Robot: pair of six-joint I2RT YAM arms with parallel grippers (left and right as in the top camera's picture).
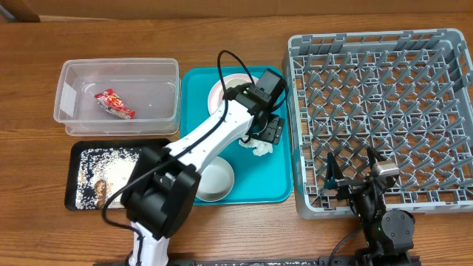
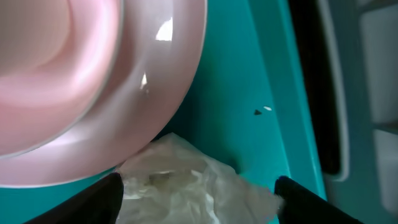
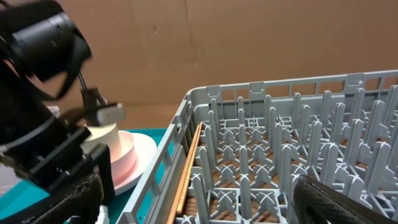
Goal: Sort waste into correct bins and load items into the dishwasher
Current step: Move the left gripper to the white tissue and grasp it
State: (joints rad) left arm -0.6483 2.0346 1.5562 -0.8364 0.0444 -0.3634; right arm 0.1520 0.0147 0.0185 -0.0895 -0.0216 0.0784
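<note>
My left gripper (image 1: 266, 137) is low over the teal tray (image 1: 277, 174), open, its fingers on either side of the crumpled white napkin (image 1: 260, 148). In the left wrist view the napkin (image 2: 193, 186) lies between the two fingertips (image 2: 202, 202), next to the pink plate (image 2: 93, 81). The plate (image 1: 220, 92) is at the tray's far end, partly under the arm. A whitish bowl (image 1: 214, 181) sits at the tray's near end. The red wrapper (image 1: 113, 103) lies in the clear tub (image 1: 70, 74). My right gripper (image 1: 351, 170) is open and empty over the grey rack's (image 1: 384, 111) near left corner.
The black tray (image 1: 77, 151) at front left holds rice scraps (image 1: 111, 162). In the right wrist view a pale cup-like dish (image 3: 115, 152) stands on the plate (image 3: 143, 158), and a thin wooden stick (image 3: 189, 168) lies along the rack's (image 3: 280, 155) left wall.
</note>
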